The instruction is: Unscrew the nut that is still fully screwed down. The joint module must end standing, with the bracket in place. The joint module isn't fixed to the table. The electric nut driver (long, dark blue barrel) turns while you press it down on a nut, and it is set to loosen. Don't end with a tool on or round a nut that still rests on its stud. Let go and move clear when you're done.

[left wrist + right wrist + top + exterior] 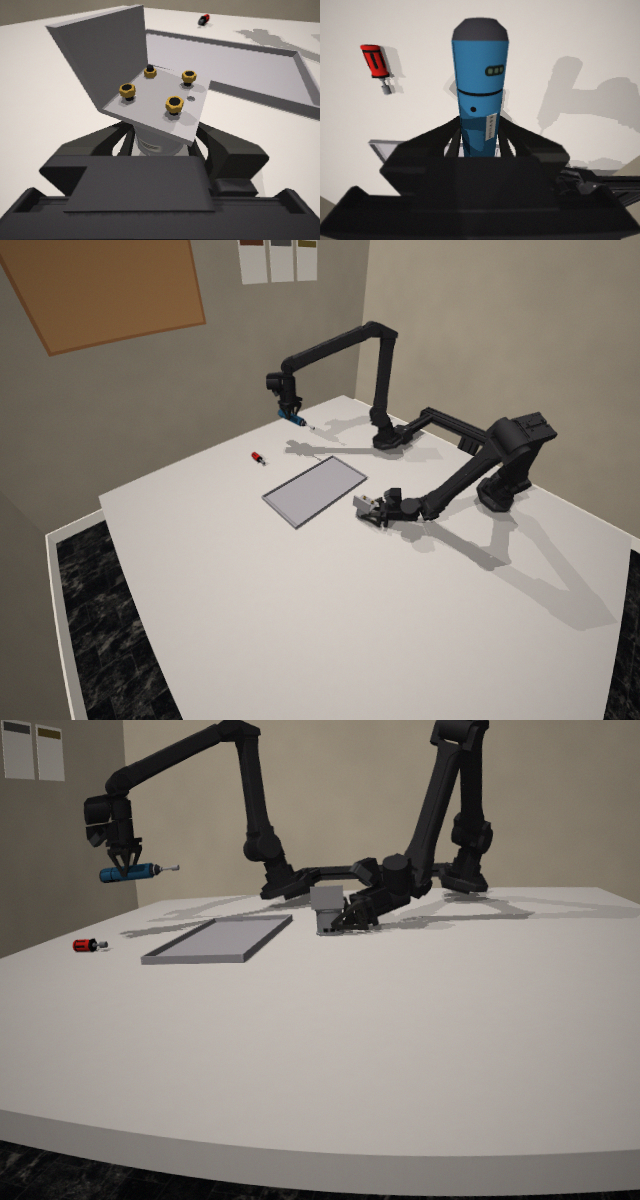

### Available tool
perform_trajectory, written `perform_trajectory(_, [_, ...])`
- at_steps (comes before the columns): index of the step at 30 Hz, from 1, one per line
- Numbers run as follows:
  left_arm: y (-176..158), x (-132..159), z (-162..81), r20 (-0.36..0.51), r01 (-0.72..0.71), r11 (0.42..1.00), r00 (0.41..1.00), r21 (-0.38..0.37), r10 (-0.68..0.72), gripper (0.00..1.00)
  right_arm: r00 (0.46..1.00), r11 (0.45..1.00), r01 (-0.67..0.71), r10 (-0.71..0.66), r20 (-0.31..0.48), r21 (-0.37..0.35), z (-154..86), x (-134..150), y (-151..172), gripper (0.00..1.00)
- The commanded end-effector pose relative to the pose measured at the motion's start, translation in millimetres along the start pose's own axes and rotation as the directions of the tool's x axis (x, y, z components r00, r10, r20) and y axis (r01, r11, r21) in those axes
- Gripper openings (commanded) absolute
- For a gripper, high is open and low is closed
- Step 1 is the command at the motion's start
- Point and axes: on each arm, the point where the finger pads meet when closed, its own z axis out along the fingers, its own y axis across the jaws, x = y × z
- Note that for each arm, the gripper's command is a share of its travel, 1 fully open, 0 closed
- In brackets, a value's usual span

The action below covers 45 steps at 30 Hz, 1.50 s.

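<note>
Seen from outside, a short red driver (256, 457) (82, 945) (205, 19) (375, 61) lies on the table at left, while the right gripper (291, 414) (125, 871) (479, 120), clamped on the blue nut driver (295, 419) (135, 871) (480, 67), holds it sideways in the air. Next comes a shallow tray (315, 492) (217, 939) (235, 65) (380, 145). Beyond it, the joint module (326, 921) (155, 141) stands upright, gripped by the left gripper (366, 514) (341, 924) (160, 119). Its bracket (362, 504) (326, 898) (157, 95) carries four nuts; the screwed-down nut (150, 73) sits beside the upright plate, its stud poking through.

Tray (279, 512) (192, 959) (258, 51) (378, 145) beside joint module (326, 921) (159, 142).
</note>
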Motion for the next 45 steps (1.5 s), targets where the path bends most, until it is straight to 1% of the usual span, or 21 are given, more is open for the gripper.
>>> perform_trajectory(1, [4.5,-7.0,3.8,0.016,-0.009,1.0,1.0,-0.007,0.009,0.59,0.997,0.998,-0.008,0.012,0.07,-0.069,-44.5,-19.7,19.0,0.42])
perform_trajectory(45, [4.5,-7.0,3.8,0.016,-0.009,1.0,1.0,-0.007,0.009,0.59,0.997,0.997,-0.008,0.014,0.075,-0.073,-49.1,-22.0,20.8,0.42])
